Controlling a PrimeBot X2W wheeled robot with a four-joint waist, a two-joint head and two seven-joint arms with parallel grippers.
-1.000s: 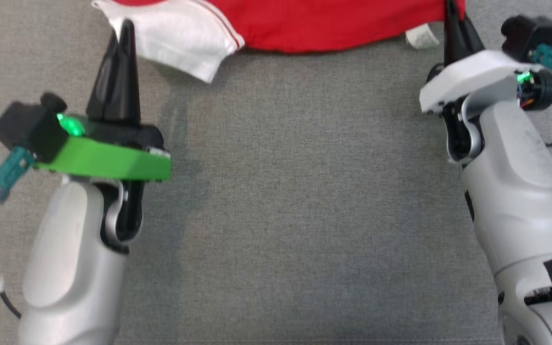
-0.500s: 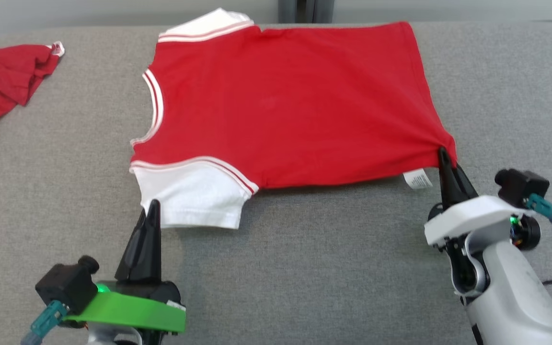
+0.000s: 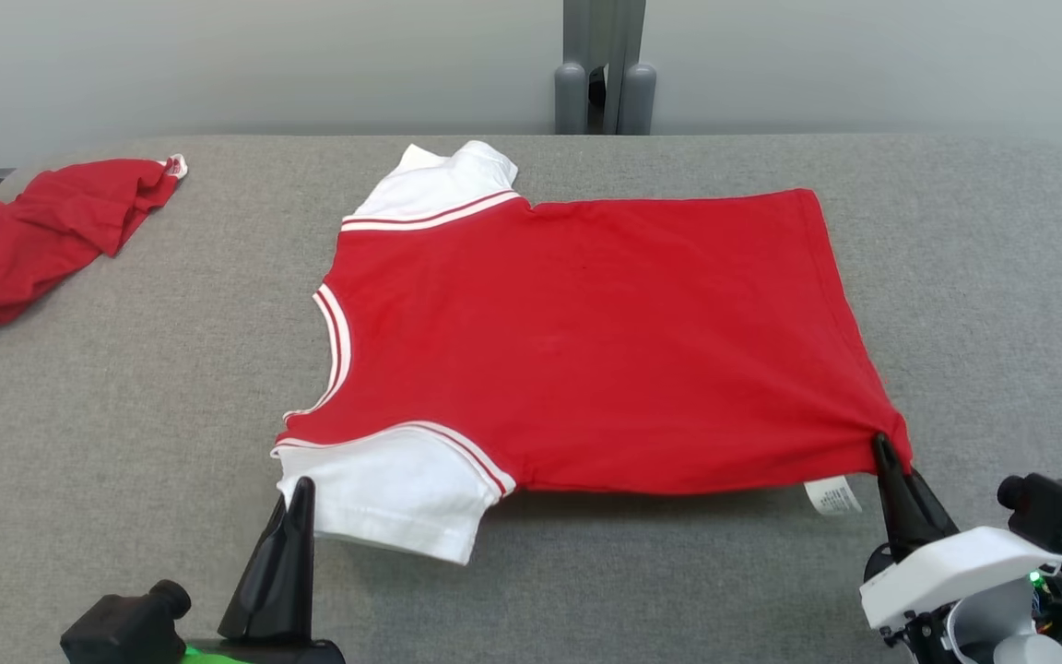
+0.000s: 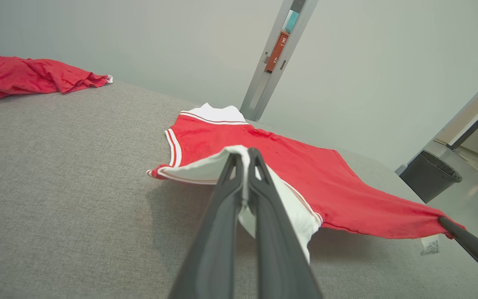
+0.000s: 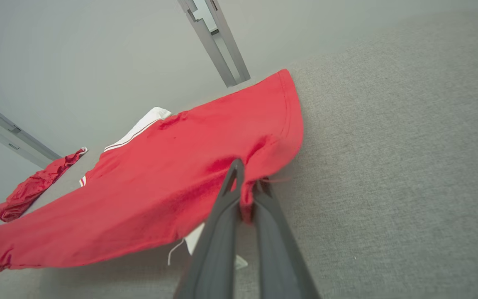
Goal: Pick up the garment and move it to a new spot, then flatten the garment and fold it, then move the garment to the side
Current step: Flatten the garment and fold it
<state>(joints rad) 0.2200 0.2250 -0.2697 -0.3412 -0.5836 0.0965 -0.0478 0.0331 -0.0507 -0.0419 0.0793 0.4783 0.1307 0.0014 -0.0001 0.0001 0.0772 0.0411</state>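
Red shirt [image 3: 586,350] spread flat on grey tabletop [image 3: 125,415].
Left hand [image 3: 302,486] clenches its white sleeve [image 3: 393,498], right hand [image 3: 882,444] its lower-right corner; crumpled red cloth [image 3: 24,240] lies upper left.

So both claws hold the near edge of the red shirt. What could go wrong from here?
1. The left claw pinches only the thin edge of the white sleeve; a pull may slip it out.
2. The right claw bunches the shirt corner, so creases may form there.
3. The far side lies on the table; dragging may fold it under.
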